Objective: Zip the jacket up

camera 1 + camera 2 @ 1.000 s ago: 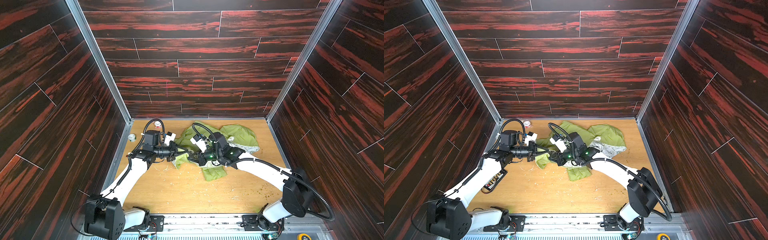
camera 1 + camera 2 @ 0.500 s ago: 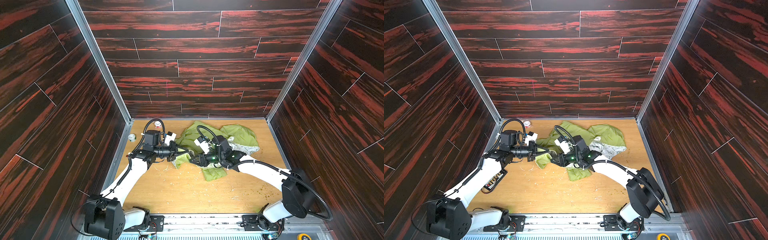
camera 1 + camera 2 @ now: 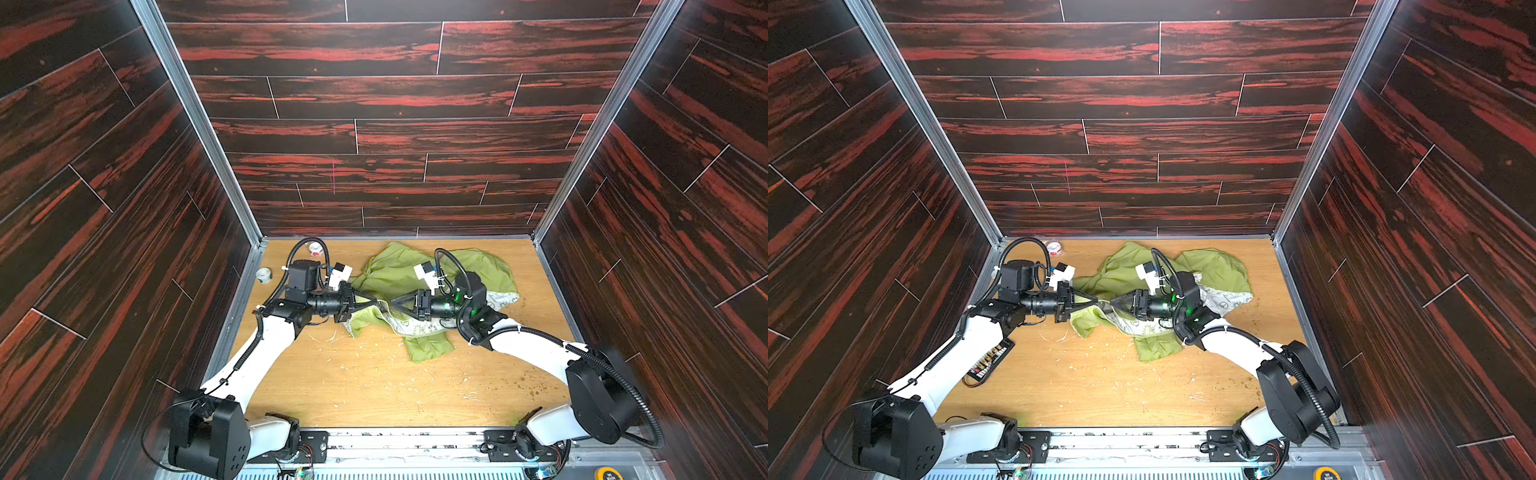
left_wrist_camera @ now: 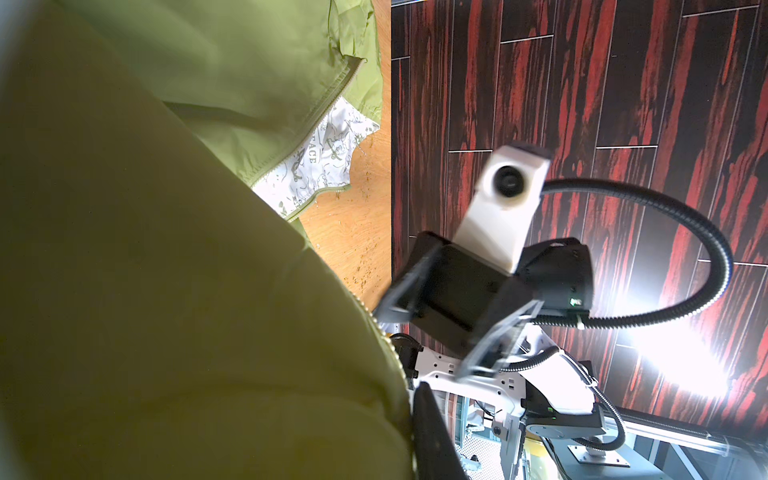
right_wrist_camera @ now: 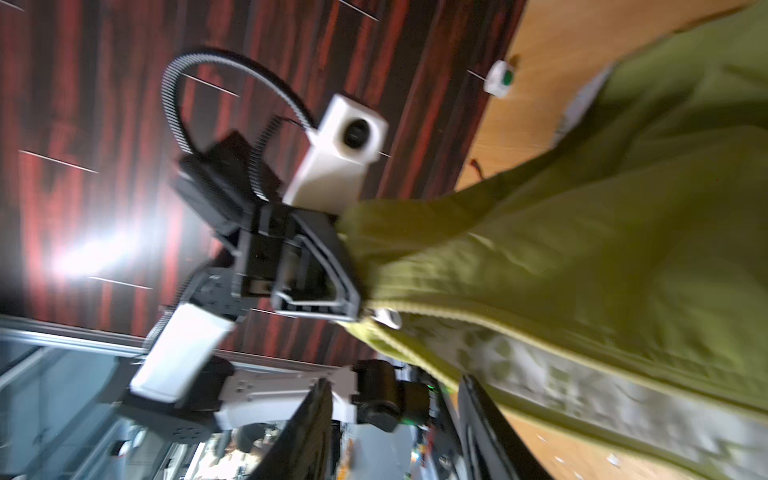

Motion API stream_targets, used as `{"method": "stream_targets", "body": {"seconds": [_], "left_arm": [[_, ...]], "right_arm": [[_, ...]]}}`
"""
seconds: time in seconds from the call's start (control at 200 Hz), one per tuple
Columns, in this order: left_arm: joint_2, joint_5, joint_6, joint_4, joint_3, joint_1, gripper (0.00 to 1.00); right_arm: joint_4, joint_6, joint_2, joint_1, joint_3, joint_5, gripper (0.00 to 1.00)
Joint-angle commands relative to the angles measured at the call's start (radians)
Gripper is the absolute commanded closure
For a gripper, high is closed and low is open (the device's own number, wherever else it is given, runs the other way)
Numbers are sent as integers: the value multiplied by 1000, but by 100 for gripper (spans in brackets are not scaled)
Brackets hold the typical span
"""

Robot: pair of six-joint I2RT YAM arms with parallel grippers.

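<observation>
Left jaws clamp the jacket (image 3: 395,270), right jaws parted beside it; white roll (image 3: 263,274) by wall.

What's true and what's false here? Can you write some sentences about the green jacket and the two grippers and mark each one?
1. The left gripper pinches the edge of the jacket. True.
2. The right gripper is shut on the jacket. False: it is open and holds nothing.
3. The jacket is zipped all the way up. False: it lies open, with its pale lining showing.
4. The jacket rests on the wooden table. True.
</observation>
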Motion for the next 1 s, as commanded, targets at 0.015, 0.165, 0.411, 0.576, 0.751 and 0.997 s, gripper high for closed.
{"method": "stream_targets", "body": {"seconds": [0.015,0.165,0.411,0.576,0.751,0.997], "left_arm": [[-21,25,-4,32,10,-3,100],[-24,25,-6,31,10,-3,100],[-18,23,-10,35,15,-3,100],[-12,25,-13,39,19,-3,100],[-12,26,-19,46,21,-2,100],[-5,28,-29,61,16,-3,100]], "right_arm": [[266,190,79,3,-2,-25,48],[242,183,110,17,26,-31,48],[234,187,141,24,46,-42,48],[295,231,188,24,52,-54,54],[315,247,210,27,65,-60,56],[335,260,240,34,99,-77,55]]}}
